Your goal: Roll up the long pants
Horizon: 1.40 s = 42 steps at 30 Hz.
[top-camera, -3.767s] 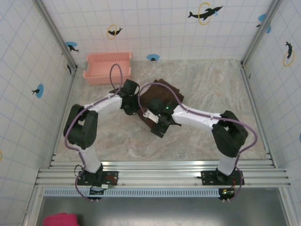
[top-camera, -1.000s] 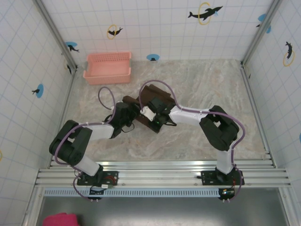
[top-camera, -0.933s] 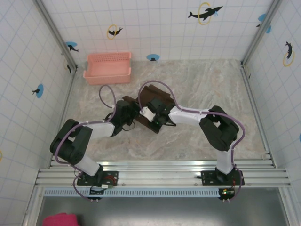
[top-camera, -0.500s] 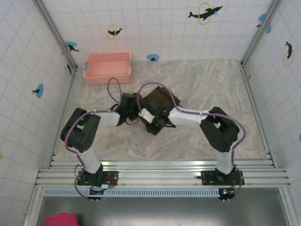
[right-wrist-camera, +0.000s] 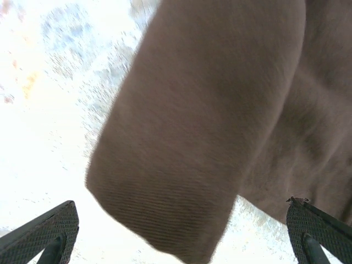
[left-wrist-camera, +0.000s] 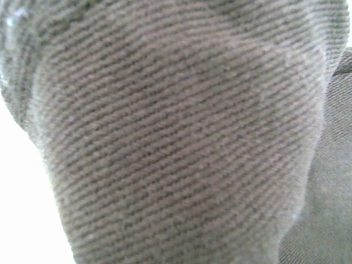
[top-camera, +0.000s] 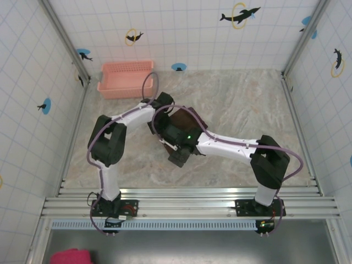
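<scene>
Brown long pants (top-camera: 187,116) on marble table (top-camera: 247,99)

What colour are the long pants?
The long pants are dark brown, diagonally ribbed; clearest in the left wrist view.

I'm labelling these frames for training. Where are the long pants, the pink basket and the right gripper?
long pants (right-wrist-camera: 209,121), right wrist view, on the fabric's broad face.
pink basket (top-camera: 124,91), top external view, on its near wall.
right gripper (right-wrist-camera: 180,223), right wrist view, midway between its fingertips.
</scene>
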Each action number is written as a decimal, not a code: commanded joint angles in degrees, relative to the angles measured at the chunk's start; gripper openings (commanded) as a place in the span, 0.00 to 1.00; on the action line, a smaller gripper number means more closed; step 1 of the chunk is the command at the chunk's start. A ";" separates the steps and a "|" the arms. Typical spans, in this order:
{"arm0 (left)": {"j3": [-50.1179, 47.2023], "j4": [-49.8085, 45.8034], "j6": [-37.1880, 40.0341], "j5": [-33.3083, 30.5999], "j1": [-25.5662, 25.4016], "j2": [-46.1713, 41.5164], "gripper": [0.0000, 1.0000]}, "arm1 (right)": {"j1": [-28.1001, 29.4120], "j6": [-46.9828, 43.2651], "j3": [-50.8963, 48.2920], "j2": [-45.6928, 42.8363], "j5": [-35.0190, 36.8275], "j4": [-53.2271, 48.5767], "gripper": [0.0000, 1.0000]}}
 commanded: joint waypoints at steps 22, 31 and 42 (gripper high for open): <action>7.25 -34.23 -15.97 2.33 -3.28 13.03 0.00 | 10.59 16.50 12.56 24.23 39.92 -11.49 1.00; 6.66 -35.12 -15.91 1.12 -3.28 12.84 0.00 | 10.53 15.44 12.23 26.21 42.95 -12.37 0.99; 1.21 -21.29 -4.86 2.68 -5.04 6.11 0.07 | 8.27 9.51 5.08 23.76 26.94 -3.17 0.00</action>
